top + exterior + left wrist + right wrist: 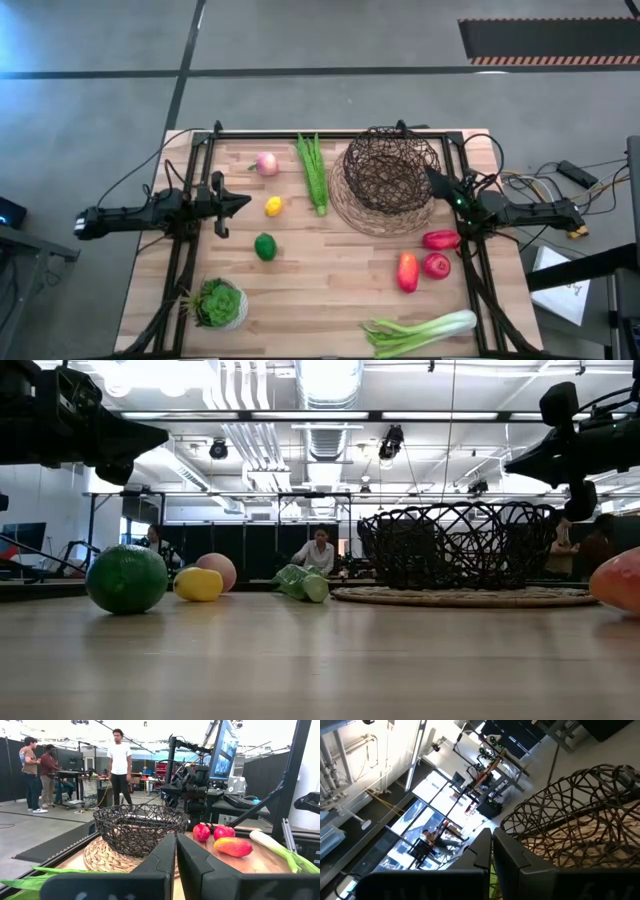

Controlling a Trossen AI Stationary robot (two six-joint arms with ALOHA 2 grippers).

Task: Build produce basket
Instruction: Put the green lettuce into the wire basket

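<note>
The basket (388,172) sat on a round woven mat (352,212) at the far right of the table (320,285) and looked empty, so no produce had gone in yet. The left gripper (243,200) hung above the table at its left side, fingers pressed together on nothing, with the lemon (273,206) just beside its tip, the onion (266,163) beyond it and the lime (265,246) nearer the front. The right gripper (432,178) hovered against the basket's right rim, likewise clenched and empty, while the red pieces (438,252) and the orange piece (407,271) lay just in front of it. The green stalks (313,172) lay left of the basket, and a pale leafy stalk (420,331) lay at the front edge. The step in hand seemed to be a first pick, probably for the right arm. To do it well, the fingers would need to open wider than the fruit before descending, straddle its middle and close gently, since a round, smooth toy could roll or squirt out. Each arm had best keep to its own side, lift clear of the wire rim, and release low over the basket's centre. The potted plant (219,303) at the front left should be left alone.
</note>
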